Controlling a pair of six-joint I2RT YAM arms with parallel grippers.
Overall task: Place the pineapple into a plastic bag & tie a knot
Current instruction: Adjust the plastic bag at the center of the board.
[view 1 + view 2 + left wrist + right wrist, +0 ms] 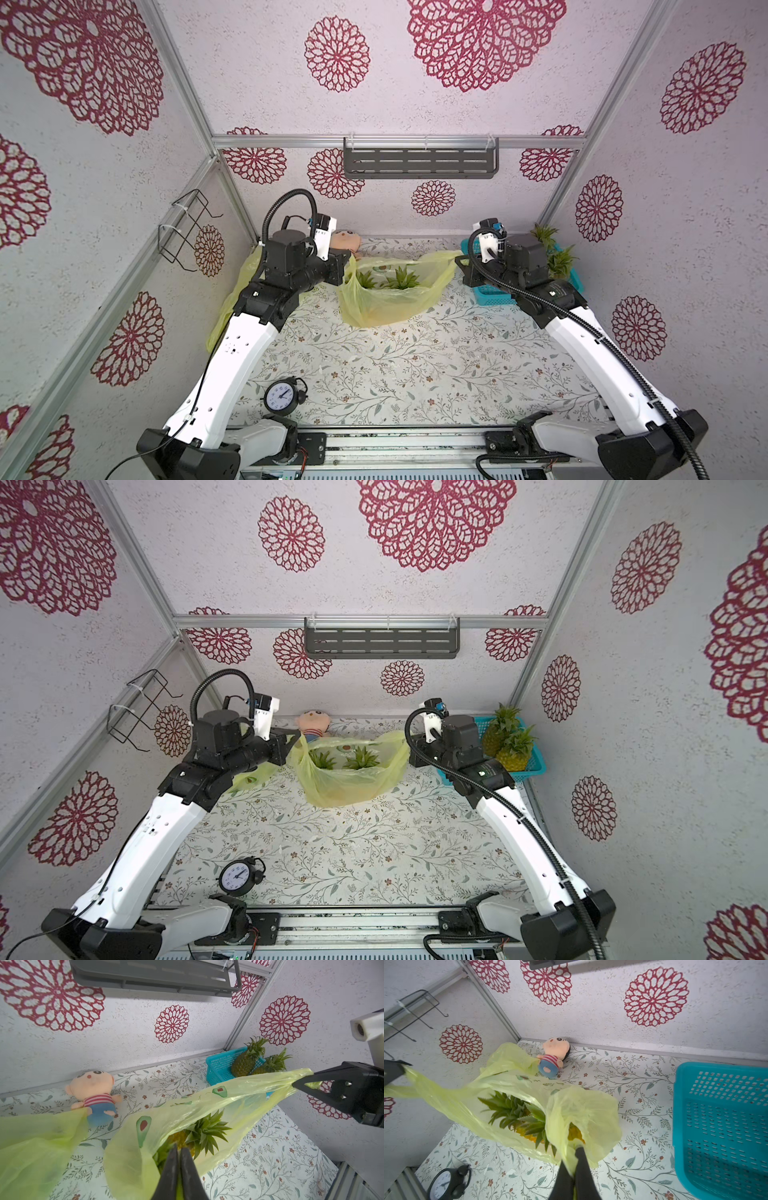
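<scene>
Plastic bag [386,303]: centre of frame in both top views, on desk, mouth held open; I count two pineapples [401,277] inside | Left tool [178,1148]: clamped on one bag handle | Right tool [574,1153]: clamped on the opposite handle | Basket [528,774]: right of frame, holds two further pineapples [513,754] | Spare bag [230,307]: left of frame, contents unclear

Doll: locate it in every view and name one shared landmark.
Top view: doll at back wall, beside the left arm.
Top view: doll at back wall, behind the bag.
Left wrist: doll beyond the bag.
Right wrist: doll beyond the bag.
Landmark: the bag.
</scene>
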